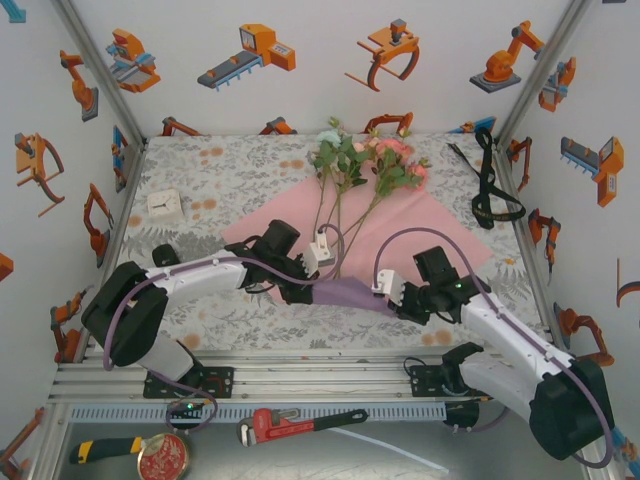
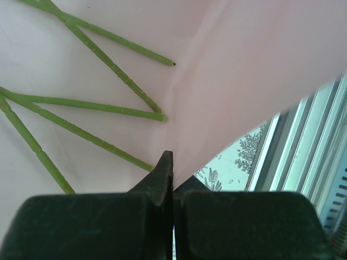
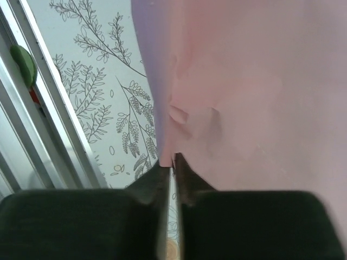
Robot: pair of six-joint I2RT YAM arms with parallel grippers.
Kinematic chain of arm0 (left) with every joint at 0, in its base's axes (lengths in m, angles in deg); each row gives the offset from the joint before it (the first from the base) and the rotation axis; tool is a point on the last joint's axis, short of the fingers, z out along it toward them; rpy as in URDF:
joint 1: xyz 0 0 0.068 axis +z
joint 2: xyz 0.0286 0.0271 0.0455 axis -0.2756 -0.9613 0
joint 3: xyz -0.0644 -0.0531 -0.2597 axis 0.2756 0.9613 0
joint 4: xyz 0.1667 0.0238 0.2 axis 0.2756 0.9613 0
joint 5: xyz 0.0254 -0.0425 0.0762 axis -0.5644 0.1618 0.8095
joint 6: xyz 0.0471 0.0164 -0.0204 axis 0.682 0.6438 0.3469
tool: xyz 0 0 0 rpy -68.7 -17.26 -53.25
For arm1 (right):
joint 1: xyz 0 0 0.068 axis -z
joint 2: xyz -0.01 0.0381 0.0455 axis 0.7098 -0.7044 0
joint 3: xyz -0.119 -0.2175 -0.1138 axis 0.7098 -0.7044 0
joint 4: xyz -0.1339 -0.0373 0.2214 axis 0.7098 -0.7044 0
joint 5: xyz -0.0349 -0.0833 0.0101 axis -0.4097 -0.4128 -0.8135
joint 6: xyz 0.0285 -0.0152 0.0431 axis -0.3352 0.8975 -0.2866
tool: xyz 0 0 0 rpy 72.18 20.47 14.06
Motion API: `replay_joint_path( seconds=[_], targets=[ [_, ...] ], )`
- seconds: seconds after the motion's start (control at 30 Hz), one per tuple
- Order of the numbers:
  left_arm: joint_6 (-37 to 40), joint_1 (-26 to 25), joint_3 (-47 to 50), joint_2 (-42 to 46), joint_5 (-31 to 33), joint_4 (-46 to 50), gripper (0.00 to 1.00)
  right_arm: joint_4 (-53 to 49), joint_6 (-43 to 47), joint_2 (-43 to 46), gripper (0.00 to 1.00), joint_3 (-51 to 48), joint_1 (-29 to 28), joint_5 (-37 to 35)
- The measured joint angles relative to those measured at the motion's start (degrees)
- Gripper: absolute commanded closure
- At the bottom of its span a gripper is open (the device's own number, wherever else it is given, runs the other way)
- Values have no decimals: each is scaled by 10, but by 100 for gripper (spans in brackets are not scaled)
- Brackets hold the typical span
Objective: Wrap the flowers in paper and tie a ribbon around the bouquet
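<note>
The paper (image 1: 425,240) lies pink side up on the table, with its near corner lifted and folded so the lilac side (image 1: 348,293) shows. The flowers (image 1: 368,165) lie on it, blooms at the far end and green stems (image 2: 97,105) running toward me. My left gripper (image 1: 308,289) is shut on the left end of the lifted fold, its jaws (image 2: 172,162) pinching the paper (image 2: 244,70) beside the stem ends. My right gripper (image 1: 392,300) is shut on the right end, pinching the paper's edge (image 3: 173,160). The black ribbon (image 1: 490,185) lies looped at the far right.
A small white square object (image 1: 165,205) sits at the left on the floral table cover (image 1: 230,160). The table's metal rail (image 1: 300,375) runs along the near edge. Below it lie a red pipe wrench (image 1: 300,424), a yellow-handled tool (image 1: 105,449) and a round red tin (image 1: 163,458).
</note>
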Motion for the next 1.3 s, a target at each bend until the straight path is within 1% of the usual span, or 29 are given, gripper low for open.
replay_joint_path(
  seconds=[0.17, 0.3, 0.33, 0.37, 0.4, 0.43, 0.47, 0.53, 0.63, 0.7, 0.77, 0.8, 0.83, 0.87, 0.9, 0.93, 1.03, 1.1, 1.13, 1.17, 1.2, 1.3],
  targets=[
    [32, -1, 0, 3, 2, 22, 100, -35, 37, -31, 100, 18, 11, 1],
    [54, -7, 0, 13, -1, 25, 100, -54, 66, -53, 100, 43, 71, 31],
    [57, -8, 0, 16, -3, 24, 100, -60, 73, -55, 97, 49, 85, 41],
    [59, -9, 0, 18, -4, 23, 100, -64, 78, -55, 81, 52, 92, 49],
    [59, -9, 0, 20, -4, 23, 100, -73, 81, -57, 62, 56, 97, 57],
    [59, -7, 0, 22, -1, 27, 100, -90, 85, -58, 50, 60, 99, 55],
    [58, -4, 0, 22, 0, 31, 100, -103, 88, -60, 44, 62, 105, 56],
    [53, 2, 0, 22, 1, 33, 100, -122, 85, -63, 35, 66, 108, 73],
    [50, 3, 0, 21, 0, 33, 100, -127, 63, -54, 28, 72, 104, 116],
    [49, 3, 0, 19, 0, 33, 100, -102, 24, -31, 25, 72, 86, 141],
    [47, 3, 0, 17, 0, 33, 100, -53, -22, -6, 24, 65, 64, 153],
    [47, 3, 0, 17, 0, 33, 100, -23, -47, 5, 26, 58, 56, 155],
    [47, 3, 0, 17, 0, 33, 100, 3, -70, 11, 30, 52, 51, 155],
    [46, 3, 0, 17, 0, 33, 100, 38, -97, 12, 37, 45, 47, 156],
    [45, 3, 0, 17, 0, 33, 100, 69, -120, 7, 47, 42, 45, 158],
    [45, 3, 0, 17, 0, 33, 100, 94, -141, -2, 54, 41, 45, 159],
    [46, 3, 0, 17, 0, 33, 94, 153, -195, -54, 69, 50, 45, 170],
    [46, 3, 0, 16, 0, 33, 86, 173, -219, -98, 83, 69, 44, 177],
    [46, 3, 0, 16, 1, 33, 80, 181, -229, -115, 89, 77, 44, 181],
    [47, 3, 0, 15, 2, 33, 69, 188, -238, -131, 96, 85, 44, 184],
    [49, 3, 0, 13, 5, 33, 59, 194, -245, -143, 100, 91, 44, 186],
    [47, 3, 0, 11, 22, 37, 37, 199, -260, -162, 100, 105, 43, 182]
  ],
)
